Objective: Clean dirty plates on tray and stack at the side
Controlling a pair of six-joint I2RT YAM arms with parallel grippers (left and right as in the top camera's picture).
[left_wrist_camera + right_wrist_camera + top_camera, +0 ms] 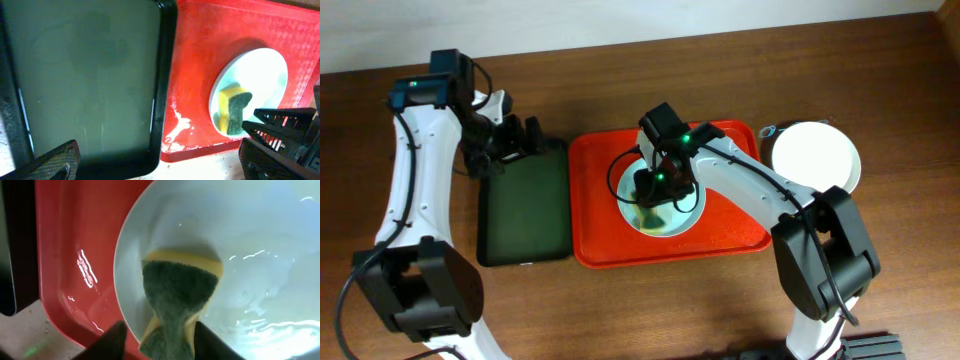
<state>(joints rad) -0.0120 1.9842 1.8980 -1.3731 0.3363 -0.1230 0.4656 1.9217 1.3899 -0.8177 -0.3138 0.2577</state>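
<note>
A pale plate (688, 216) lies in the middle of the red tray (600, 200). On it rests a yellow and green sponge (180, 287), pinched at its waist. My right gripper (160, 342) hangs over the plate, jaws parted on either side of the sponge, with a gap at the left finger (112, 342). From the left wrist the same plate (262, 70) and sponge (234, 111) show on the tray (200, 55). Another white plate (815, 155) sits on the table right of the tray. My left gripper (520, 140) stands open over the far edge of the green tray, holding nothing.
A dark green tray (525, 210) lies directly left of the red one, their rims almost touching; it also fills the left half of the left wrist view (85, 75). Wet smears glint on the red tray's floor (85, 267). Brown table surrounds both trays.
</note>
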